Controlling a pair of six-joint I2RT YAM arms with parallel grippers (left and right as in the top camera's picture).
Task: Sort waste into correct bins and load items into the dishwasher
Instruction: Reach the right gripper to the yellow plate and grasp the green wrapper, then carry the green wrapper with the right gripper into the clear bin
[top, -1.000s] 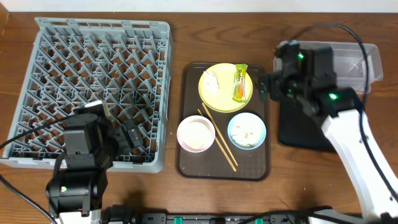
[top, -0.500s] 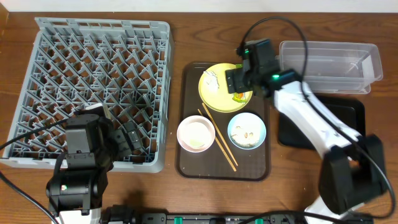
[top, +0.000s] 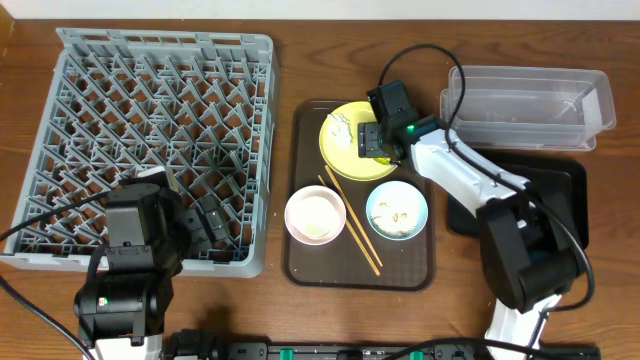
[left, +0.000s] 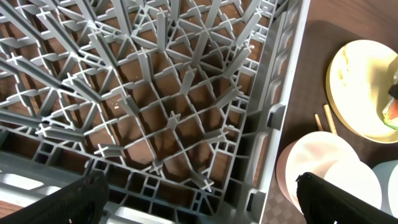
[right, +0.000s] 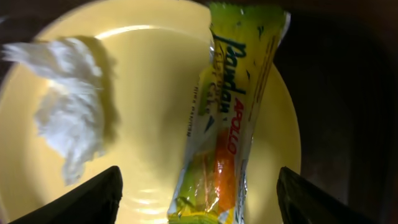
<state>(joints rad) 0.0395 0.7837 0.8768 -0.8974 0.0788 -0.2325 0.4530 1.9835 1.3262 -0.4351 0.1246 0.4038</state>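
Right gripper (right: 199, 190) spread wide astride the snack wrapper (right: 236, 112) on the yellow plate (right: 149, 118) (left gripper (left: 211, 196) also wide, empty).

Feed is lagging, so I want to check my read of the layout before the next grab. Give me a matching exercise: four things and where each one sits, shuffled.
Things
1. crumpled tissue
2. food scraps
3. chopsticks
4. clear tub

Places
A. in the light blue bowl
B. on the table, right of the brown tray
C. on the yellow plate
D. flat on the brown tray, beside the pink bowl

Pairs: 1-C, 2-A, 3-D, 4-B
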